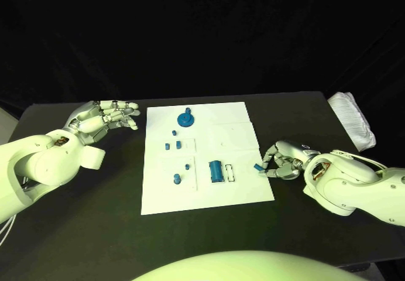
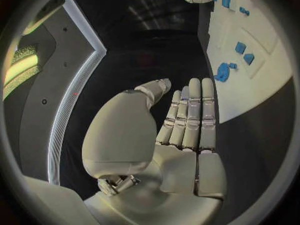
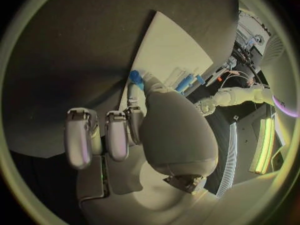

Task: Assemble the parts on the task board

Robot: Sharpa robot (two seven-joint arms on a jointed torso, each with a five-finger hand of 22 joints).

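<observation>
Black table (image 1: 101, 193), white task board (image 1: 232, 137), unlabelled

The board (image 1: 223, 137) is a white rectangular plate, laid flat in the middle of the table, with faint square outlines marked on it. Blue parts are spread down its left half. A round, disc-like part (image 1: 185, 120) with a stem is set near the far edge. Below it, several small pegs (image 1: 171, 145) are grouped, and two more small pieces (image 1: 177, 179) are placed nearer the front. A larger ribbed block (image 1: 218, 171) is seen beside them. One small blue part (image 1: 258, 167) is held at the board's right edge.
</observation>
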